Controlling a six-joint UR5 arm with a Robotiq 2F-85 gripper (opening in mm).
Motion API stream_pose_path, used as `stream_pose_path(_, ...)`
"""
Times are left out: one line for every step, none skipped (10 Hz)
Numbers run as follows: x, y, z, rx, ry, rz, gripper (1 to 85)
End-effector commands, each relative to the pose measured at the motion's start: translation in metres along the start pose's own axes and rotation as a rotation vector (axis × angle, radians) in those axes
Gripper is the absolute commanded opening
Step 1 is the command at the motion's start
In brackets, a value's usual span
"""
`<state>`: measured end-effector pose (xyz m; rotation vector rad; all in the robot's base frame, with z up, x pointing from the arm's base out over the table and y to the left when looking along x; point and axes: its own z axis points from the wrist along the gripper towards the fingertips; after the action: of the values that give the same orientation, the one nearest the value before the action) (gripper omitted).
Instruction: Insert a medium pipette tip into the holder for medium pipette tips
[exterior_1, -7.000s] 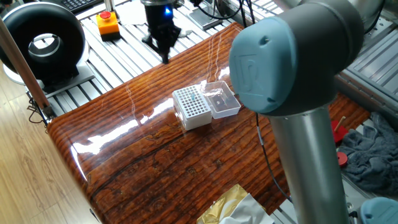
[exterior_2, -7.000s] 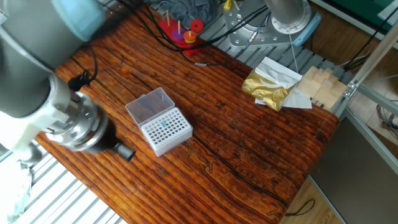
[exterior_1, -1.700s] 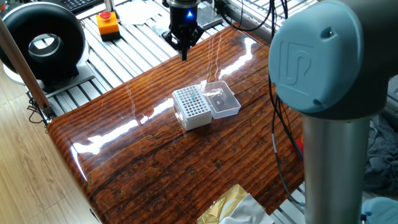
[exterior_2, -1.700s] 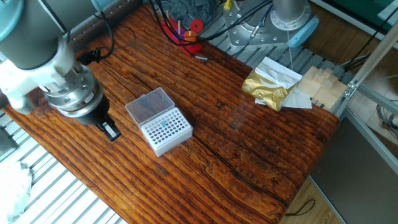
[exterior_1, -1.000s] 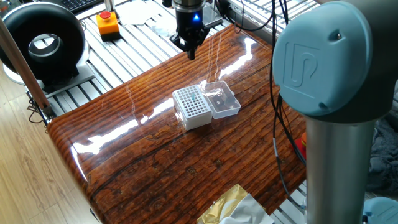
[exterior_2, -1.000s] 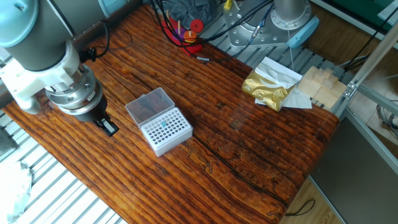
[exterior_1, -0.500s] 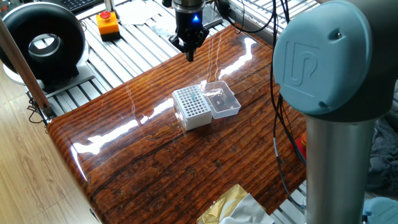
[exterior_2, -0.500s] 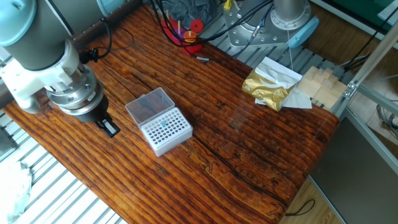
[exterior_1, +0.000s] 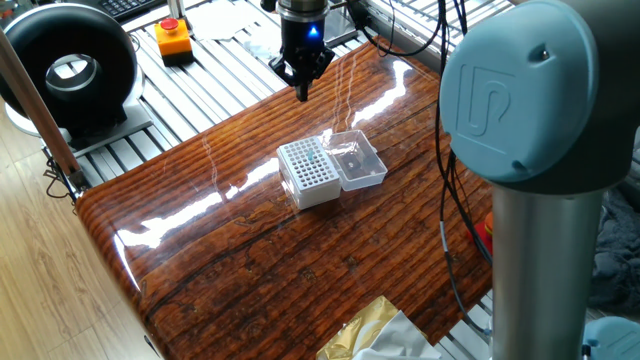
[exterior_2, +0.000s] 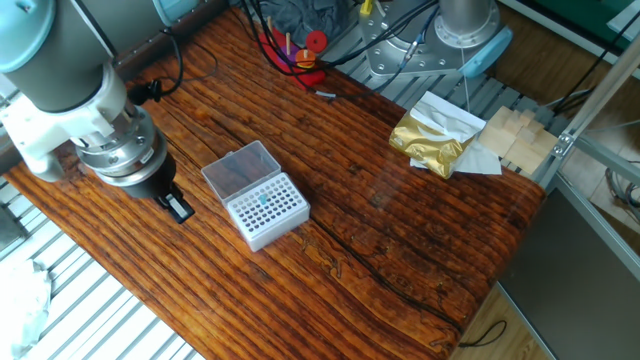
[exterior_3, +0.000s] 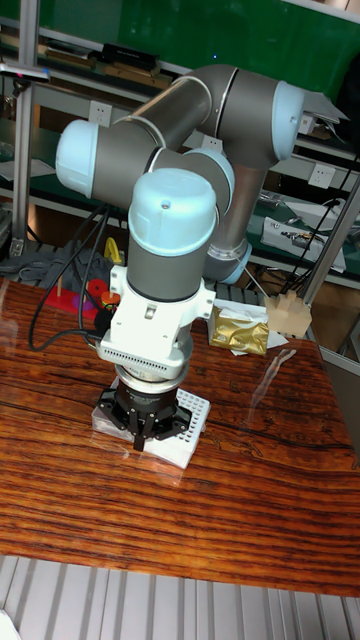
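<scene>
Beside the holder for medium pipette tips (exterior_2: 264, 207) on the worktop (exterior_2: 400, 240): hovering, gripper (exterior_2: 179, 208) pointing down, fingers looking pinched together, grasp impossible to tell; medium pipette tip not discernible.

Glossy striped wooden worktop (exterior_2: 400, 230) with a few things on it.

The white holder for medium pipette tips (exterior_2: 266, 209) sits near the middle, its clear lid (exterior_2: 238, 169) lying open beside it. A crumpled gold foil bag (exterior_2: 432, 142) rests toward one edge, touching what may be white paper (exterior_2: 447, 112); a red base with pegs and coloured rings lies near the far edge.
</scene>
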<state>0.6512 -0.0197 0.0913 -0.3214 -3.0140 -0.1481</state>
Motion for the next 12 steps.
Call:
stream_pose_path(-0.001, 0.005, 0.0, -0.029, 0.0, 0.019, 1.0)
stream_pose_path(0.0, 0.004, 0.001, -0.027, 0.002, 0.019, 1.0)
stream_pose_path(0.0, 0.003, 0.001, -0.026, 0.002, 0.018, 1.0)
stream_pose_path(0.0, 0.002, 0.0, -0.026, 0.002, 0.016, 1.0)
stream_pose_path(0.0, 0.002, 0.0, -0.025, 0.005, 0.013, 1.0)
stream_pose_path(0.001, 0.0, 0.0, -0.018, 0.008, 0.011, 1.0)
stream_pose_path(0.0, -0.002, -0.001, -0.013, 0.009, 0.003, 1.0)
stream_pose_path(0.004, -0.005, -0.002, -0.008, 0.023, 0.004, 1.0)
stream_pose_path(0.003, -0.008, -0.002, 0.0, 0.026, 0.0, 1.0)
stream_pose_path(0.004, -0.008, -0.003, -0.004, 0.03, 0.001, 1.0)
stream_pose_path(0.004, -0.007, -0.002, -0.008, 0.031, 0.003, 1.0)
stream_pose_path(0.003, -0.005, -0.002, -0.016, 0.031, 0.01, 1.0)
